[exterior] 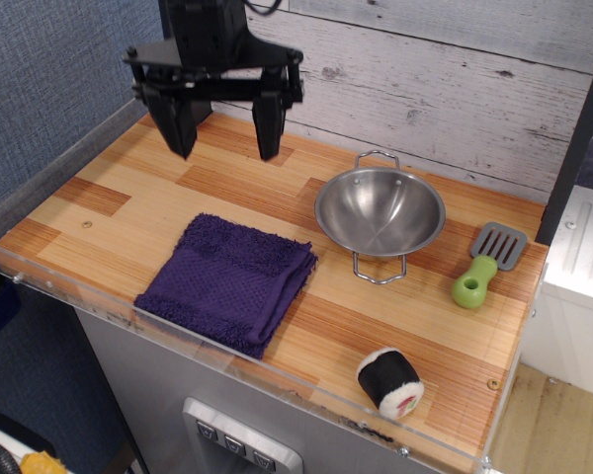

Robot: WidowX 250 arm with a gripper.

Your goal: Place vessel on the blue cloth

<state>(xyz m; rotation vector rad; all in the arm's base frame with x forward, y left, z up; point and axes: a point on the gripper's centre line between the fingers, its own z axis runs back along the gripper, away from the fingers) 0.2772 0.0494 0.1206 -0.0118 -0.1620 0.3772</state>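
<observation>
While apart from tool, spread wide & prob. empty: vessel to its right, off cloth.

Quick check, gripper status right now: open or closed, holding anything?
Gripper: open, jaws spread wide, holding nothing; it hangs over the back left of the table, away from the vessel.
</observation>
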